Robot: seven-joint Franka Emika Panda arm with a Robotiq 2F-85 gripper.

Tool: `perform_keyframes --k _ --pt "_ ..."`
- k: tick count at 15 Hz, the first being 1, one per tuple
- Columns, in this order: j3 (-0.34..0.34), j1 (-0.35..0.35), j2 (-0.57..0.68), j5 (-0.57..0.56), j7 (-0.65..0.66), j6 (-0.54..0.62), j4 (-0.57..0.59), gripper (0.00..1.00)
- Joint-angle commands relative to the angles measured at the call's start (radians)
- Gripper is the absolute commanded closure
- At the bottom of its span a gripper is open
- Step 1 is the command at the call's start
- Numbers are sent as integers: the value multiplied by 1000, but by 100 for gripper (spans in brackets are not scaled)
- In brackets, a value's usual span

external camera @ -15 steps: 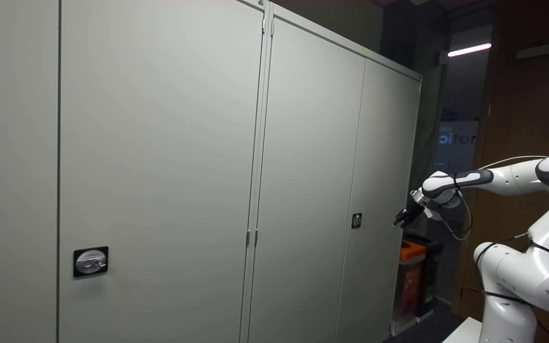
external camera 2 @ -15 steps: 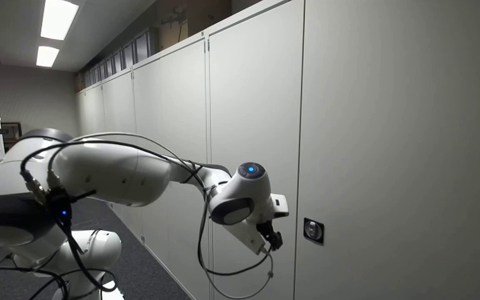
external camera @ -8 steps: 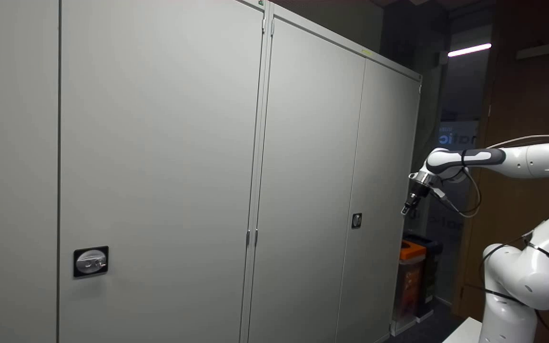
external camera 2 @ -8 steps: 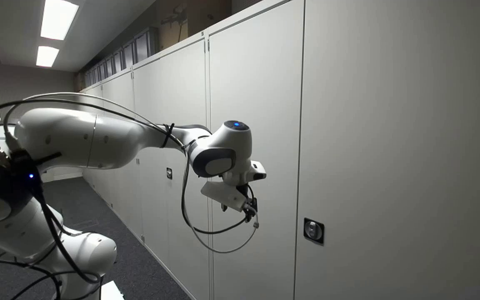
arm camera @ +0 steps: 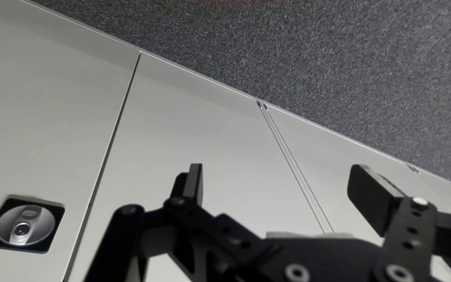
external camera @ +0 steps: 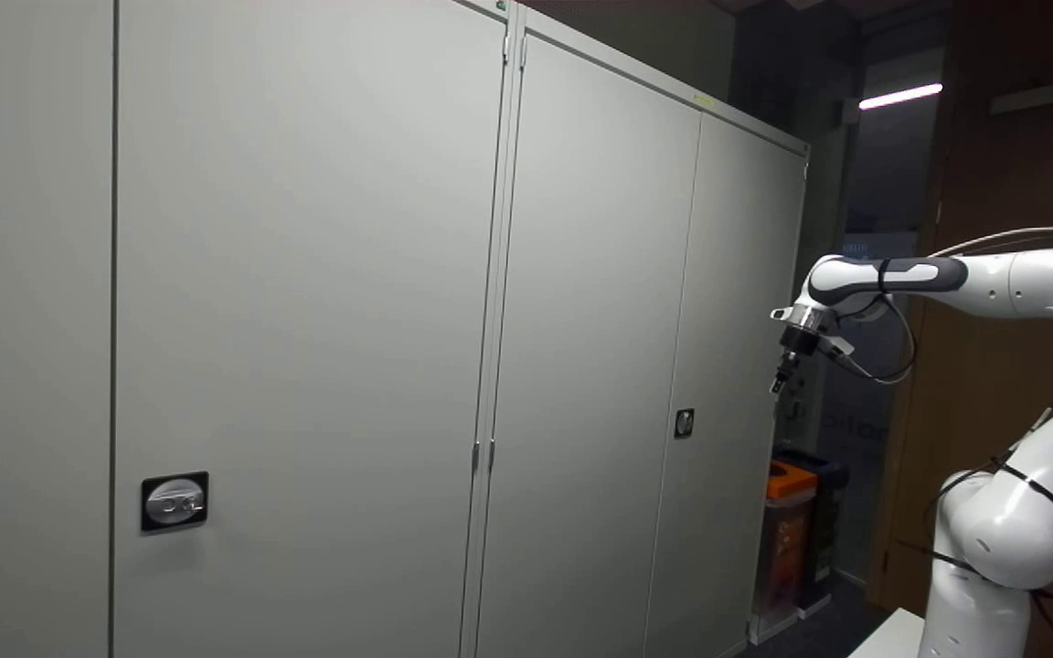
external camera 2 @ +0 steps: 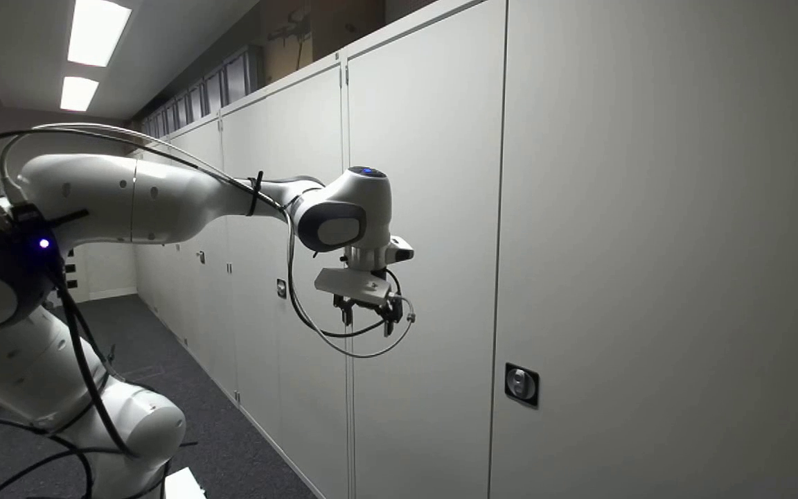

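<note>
My black gripper (arm camera: 276,174) is open with nothing between its fingers. In the wrist view the two pads (arm camera: 197,182) stand wide apart, with grey cabinet doors and the carpet beyond them. It hangs pointing down in front of the cabinet (external camera 2: 427,229), touching nothing that I can see; its exact distance from the doors is unclear. A round silver latch (arm camera: 24,227) on a black square plate lies to the left in the wrist view, past a dark door seam. In an exterior view a latch (external camera 2: 521,383) sits right of and below the gripper (external camera 2: 369,322).
Tall grey cabinets with flush doors line the wall. Further latches (external camera: 175,502) show on other doors. An orange-topped bin (external camera: 790,480) stands at the cabinet's end. Cables (external camera 2: 343,353) loop below the wrist. Dark carpet (arm camera: 288,58) runs along the cabinet base.
The arm has risen, and in an exterior view the gripper has shifted left, away from the nearest latch. It has swung from slanting to pointing nearly straight down. Doors and latches look unchanged.
</note>
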Motion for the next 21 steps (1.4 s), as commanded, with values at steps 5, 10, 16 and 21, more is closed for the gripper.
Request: perform_keyframes --k 5,10,16,21 --pt "270 -205 98 39 -53 -77 65 0" --pt "347 -242 123 122 -12 -82 94 0" --pt "393 -285 154 168 61 -79 113 0" --pt "404 -296 134 156 45 -46 72 0"
